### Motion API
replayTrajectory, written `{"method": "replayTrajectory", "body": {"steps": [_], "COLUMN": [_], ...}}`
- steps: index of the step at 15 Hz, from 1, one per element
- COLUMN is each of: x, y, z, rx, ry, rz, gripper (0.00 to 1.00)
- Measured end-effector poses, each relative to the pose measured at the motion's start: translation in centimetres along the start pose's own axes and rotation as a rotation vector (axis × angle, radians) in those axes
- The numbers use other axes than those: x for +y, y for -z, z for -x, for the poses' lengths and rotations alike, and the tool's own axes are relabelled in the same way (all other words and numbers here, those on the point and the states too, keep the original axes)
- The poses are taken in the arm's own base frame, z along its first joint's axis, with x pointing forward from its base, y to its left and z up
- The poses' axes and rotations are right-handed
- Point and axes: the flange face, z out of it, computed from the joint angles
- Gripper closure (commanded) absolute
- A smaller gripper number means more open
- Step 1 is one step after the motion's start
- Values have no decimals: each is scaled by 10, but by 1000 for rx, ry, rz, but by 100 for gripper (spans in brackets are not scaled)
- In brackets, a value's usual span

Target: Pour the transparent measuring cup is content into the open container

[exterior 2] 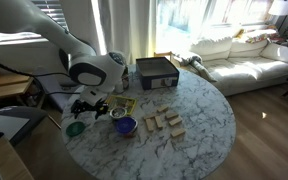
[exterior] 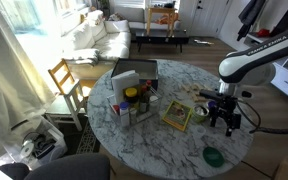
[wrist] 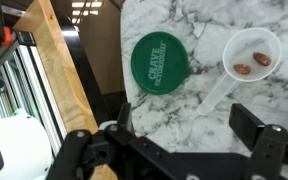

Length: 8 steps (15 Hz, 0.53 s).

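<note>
Seems hardly begun, with no pouring done yet. Hovering over the white marbled tabletop [wrist: 189,20] with pincer [wrist: 187,128] spread wide, pinching nothing. Near the edge, the small round green lid [wrist: 159,58]; beside it, not touching, the transparent plastic measuring cup [wrist: 252,52], brown pieces inside. Left to do: grasp, lift, tip over lid.

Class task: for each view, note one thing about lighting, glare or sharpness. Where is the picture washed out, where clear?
In an exterior view, daylight washes out the window and sofa; in an exterior view, the windows blow out and a sheen lies on the marble table; in the wrist view, the green lid and transparent measuring cup are evenly lit and fairly sharp, the gripper dark.
</note>
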Motion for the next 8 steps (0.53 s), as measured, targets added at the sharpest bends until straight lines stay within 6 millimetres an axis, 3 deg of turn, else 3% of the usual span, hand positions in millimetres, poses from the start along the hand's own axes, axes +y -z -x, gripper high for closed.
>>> {"method": "replayTrajectory", "body": {"steps": [5,6,8], "x": [-10,-13,-19], "y": [-10,-12,-17], "z": [0,0,-1], "rx": [-48,-53,-64], "ry": [-79,-90,-113], "rz": [14,13,6], "gripper": [14,23,18]}}
